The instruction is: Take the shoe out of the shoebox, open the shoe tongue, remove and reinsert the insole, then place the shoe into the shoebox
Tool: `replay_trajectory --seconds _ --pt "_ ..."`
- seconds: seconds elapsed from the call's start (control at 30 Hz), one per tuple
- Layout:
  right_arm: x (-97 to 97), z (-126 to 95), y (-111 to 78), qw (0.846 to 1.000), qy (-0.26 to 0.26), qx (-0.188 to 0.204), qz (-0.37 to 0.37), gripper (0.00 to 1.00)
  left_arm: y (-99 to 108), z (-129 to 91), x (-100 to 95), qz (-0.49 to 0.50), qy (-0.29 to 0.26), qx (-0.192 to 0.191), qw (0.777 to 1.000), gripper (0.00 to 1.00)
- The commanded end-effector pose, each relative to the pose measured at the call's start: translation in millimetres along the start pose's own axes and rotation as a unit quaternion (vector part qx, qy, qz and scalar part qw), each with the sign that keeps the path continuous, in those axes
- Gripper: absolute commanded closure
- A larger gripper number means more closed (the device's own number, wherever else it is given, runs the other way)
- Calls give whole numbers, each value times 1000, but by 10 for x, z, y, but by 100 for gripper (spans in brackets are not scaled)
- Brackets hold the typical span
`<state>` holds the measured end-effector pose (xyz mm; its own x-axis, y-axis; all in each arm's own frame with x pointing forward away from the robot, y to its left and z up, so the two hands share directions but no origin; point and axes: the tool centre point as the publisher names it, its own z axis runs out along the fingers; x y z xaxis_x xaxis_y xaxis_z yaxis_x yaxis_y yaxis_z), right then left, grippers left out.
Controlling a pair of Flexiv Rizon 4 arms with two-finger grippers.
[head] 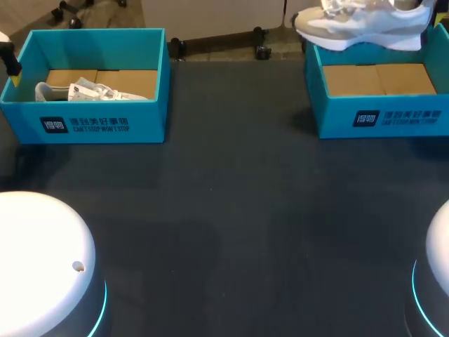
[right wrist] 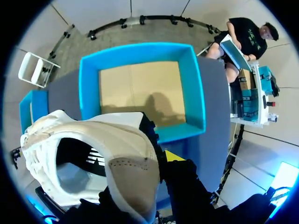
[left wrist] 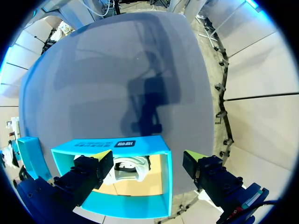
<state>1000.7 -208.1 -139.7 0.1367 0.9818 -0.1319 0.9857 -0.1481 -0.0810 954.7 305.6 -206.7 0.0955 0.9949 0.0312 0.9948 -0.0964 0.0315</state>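
A white and beige shoe hangs above the empty right blue shoebox. In the right wrist view my right gripper is shut on the heel collar of this shoe, with one yellow fingertip outside it and the other finger hidden inside. The open box lies below, showing its cardboard floor. My left gripper stands wide open above the left shoebox, holding nothing. A second white shoe lies inside that box, seen also in the head view as the shoe.
The dark table mat stretches between and in front of the two boxes. My arms' white bases sit at the front corners. The left gripper shows at the far left edge, beside the left box.
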Motion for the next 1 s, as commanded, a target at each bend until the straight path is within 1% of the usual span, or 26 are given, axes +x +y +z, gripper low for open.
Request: replay_trajectory --seconds 0.03,0.37,0.43,0.5,1.0 --pt "91 -15 -462 997 1 -73 5 100 0 -2 3 1 1 0 1000 0" --pt "509 46 -1009 997 -3 -72 9 100 0 -2 3 1 1 0 1000 0" --pt "592 55 -1104 998 0 -65 11 100 0 -2 3 1 1 0 1000 0" --pt "696 65 -1205 999 -10 -52 10 100 0 -2 3 1 1 0 1000 0" --pt "696 65 -1205 999 -10 -52 10 100 0 -2 3 1 1 0 1000 0"
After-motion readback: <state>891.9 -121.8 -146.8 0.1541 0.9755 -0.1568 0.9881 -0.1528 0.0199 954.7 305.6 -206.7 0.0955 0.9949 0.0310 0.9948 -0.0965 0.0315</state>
